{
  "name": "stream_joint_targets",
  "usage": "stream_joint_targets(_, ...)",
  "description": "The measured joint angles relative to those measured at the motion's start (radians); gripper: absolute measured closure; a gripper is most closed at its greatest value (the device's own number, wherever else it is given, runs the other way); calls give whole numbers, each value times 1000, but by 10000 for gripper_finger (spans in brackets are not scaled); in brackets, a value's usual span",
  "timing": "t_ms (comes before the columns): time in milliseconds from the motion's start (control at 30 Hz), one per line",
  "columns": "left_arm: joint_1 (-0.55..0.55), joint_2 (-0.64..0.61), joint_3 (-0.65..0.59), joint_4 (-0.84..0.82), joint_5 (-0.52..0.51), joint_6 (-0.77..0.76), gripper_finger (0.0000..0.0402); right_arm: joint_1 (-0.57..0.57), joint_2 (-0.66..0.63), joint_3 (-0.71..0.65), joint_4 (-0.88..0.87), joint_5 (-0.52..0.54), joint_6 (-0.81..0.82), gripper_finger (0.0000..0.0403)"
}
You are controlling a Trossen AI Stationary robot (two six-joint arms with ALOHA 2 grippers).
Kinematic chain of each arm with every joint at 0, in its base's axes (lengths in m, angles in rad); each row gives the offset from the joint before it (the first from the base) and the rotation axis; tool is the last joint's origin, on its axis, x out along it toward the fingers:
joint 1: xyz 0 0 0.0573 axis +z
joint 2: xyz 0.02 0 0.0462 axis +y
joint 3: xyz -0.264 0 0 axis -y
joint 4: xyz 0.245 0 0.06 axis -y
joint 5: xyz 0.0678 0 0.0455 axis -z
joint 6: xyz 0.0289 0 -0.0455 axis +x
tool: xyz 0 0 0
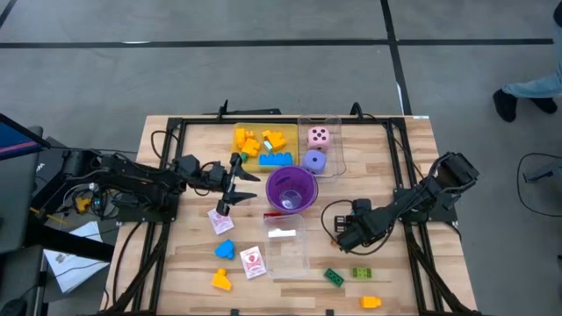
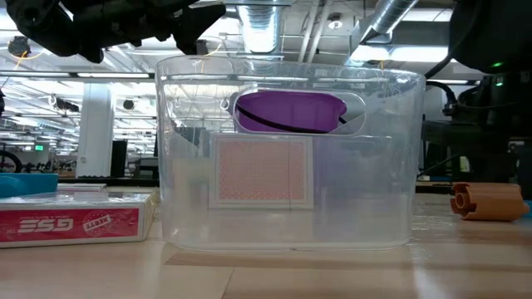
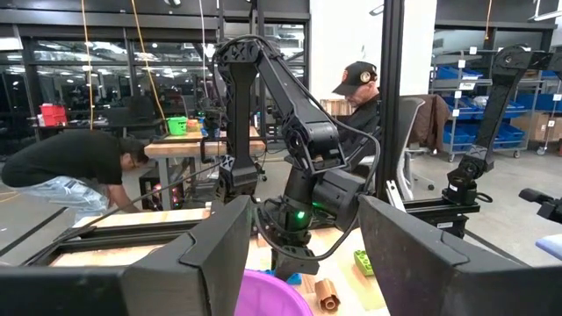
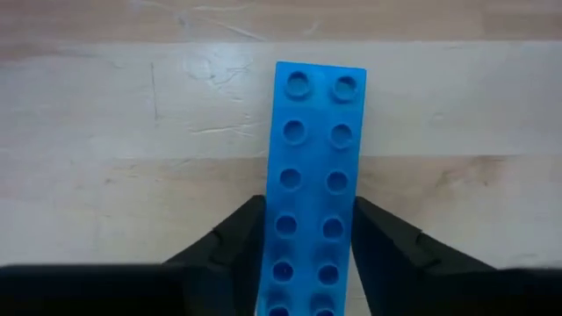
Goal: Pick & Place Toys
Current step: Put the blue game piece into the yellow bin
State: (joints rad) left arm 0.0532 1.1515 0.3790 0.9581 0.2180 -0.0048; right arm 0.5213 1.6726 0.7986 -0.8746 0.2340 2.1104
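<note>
Right tool (image 4: 307,241) low over the wooden surface (image 4: 105,132) at its right side, fingers pinching a long blue brick (image 4: 314,175) lying flat there. Left tool (image 1: 230,195) hangs beside the purple cup (image 1: 291,190), fingers spread, holding nothing.

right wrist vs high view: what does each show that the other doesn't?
Right wrist only: a long blue brick lying on the wood, the right hand with a finger at each of its long sides.
High only: the purple cup, pink die, yellow tray, left hand beside the cup.
Both: the wooden table.
</note>
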Motion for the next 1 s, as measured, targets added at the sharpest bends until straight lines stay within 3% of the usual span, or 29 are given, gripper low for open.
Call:
stream_joint_targets(267,0,0,0,0,0,0,192,3,4,33,-39,17,-51,257)
stream_joint_targets(533,0,0,0,-32,0,22,192,13,-12,133,-251,31,-106,275)
stream_joint_targets(800,0,0,0,-70,-38,56,192,57,-168,183,-307,241,-136,260)
stream_joint_targets(1000,0,0,0,-136,-93,83,192,55,-277,208,-310,417,-249,274)
